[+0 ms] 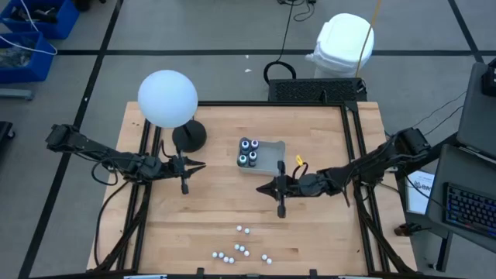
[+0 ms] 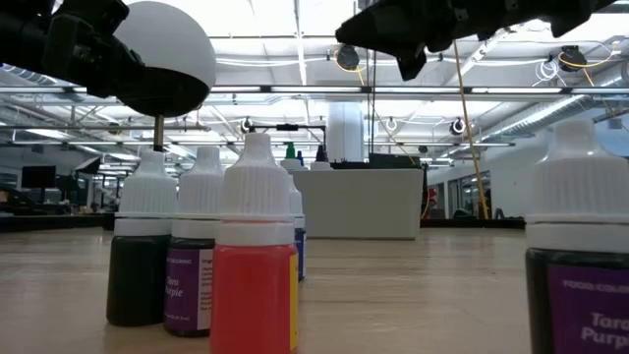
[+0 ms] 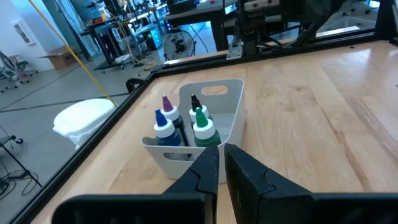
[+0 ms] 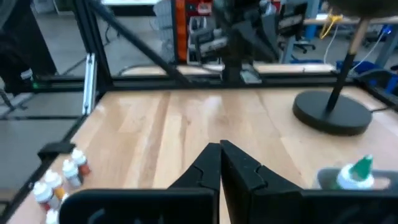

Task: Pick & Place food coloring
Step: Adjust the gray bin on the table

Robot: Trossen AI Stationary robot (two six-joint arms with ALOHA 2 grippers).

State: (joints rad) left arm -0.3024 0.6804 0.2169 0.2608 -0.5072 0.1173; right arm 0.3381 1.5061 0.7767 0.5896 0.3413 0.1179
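Nearest you, the white-capped vials (image 1: 240, 249) lay scattered by the table's (image 1: 201, 225) six o'clock edge. Your right gripper (image 1: 280, 211) hung clenched and empty above bare wood. At its eleven o'clock, four dark bottles (image 1: 248, 153) stood in the grey tray (image 1: 271, 159). Your left gripper (image 1: 184, 188) waited at nine o'clock, fingers nearly together, holding nothing.
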